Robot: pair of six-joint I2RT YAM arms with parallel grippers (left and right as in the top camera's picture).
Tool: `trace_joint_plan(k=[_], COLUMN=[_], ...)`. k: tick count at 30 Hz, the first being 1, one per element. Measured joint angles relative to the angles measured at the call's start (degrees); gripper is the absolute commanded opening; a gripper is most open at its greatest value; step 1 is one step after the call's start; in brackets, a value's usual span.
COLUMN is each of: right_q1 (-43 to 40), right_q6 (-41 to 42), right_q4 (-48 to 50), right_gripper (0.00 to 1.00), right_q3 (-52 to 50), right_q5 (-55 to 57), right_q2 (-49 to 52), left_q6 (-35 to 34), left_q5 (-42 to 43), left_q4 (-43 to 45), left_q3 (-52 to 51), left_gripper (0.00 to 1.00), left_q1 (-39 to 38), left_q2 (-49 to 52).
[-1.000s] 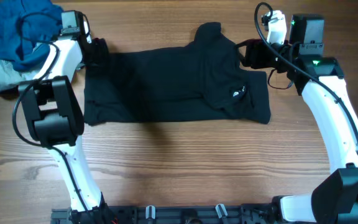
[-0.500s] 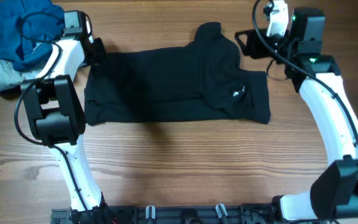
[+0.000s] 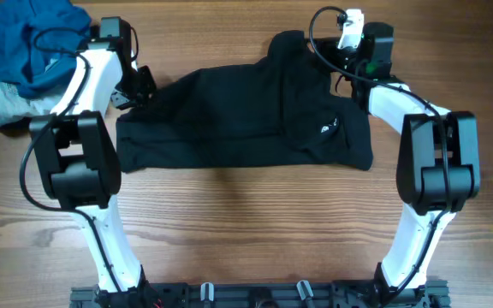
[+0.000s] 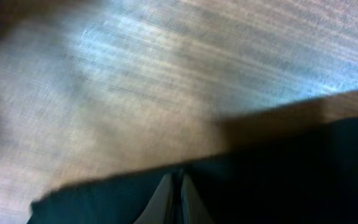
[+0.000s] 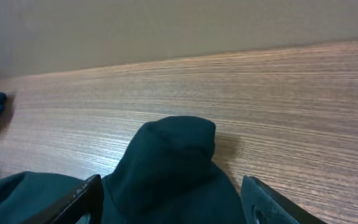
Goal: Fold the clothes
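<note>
The left tool (image 4: pixel 178 188) pinches the black shirt (image 3: pixel 246 120) at its hem; the right tool (image 5: pixel 173 195) gapes wide, holding nothing, so a one-sided lift could skew the fold.

Left hand (image 4: pixel 178 198) closed, right hand (image 5: pixel 173 194) wide.

overhead straight down — both wrists close over shirt (image 3: pixel 229 120)

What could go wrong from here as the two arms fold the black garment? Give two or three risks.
1. The left gripper seems shut on just the edge of the black garment; it could slip free.
2. The right gripper is open above a raised bunch of cloth; closing there may grab a lump, skewing the fold.
3. The blue clothes pile lies close to the left arm, which might snag it.
</note>
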Motion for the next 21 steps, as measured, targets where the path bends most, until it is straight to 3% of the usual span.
trace_joint_plan(k=[10,15,18,21], right_q1=[-0.02,0.04,-0.72,-1.9], right_q6=[2.95,3.87,4.17,4.46], right_q4=[5.51,-3.19,-9.27,-11.63], right_gripper=[0.68,0.6,0.5,0.49], right_q3=[0.02,0.48,0.76,0.79], right_q5=[1.95,2.45,2.8,3.34], right_q2=[0.04,0.37,0.66,0.74], left_q6=[-3.37,-3.67,-3.89,-3.91], left_q5=[0.0,0.0,0.0,0.0], left_q4=[-4.61,-4.81,-4.98,-5.05], left_q3=[0.0,0.0,0.0,0.0], left_gripper=[0.04,0.04,0.04,0.04], left_q1=[0.04,0.04,0.04,0.04], left_q2=[-1.42,-1.42,-1.42,-1.42])
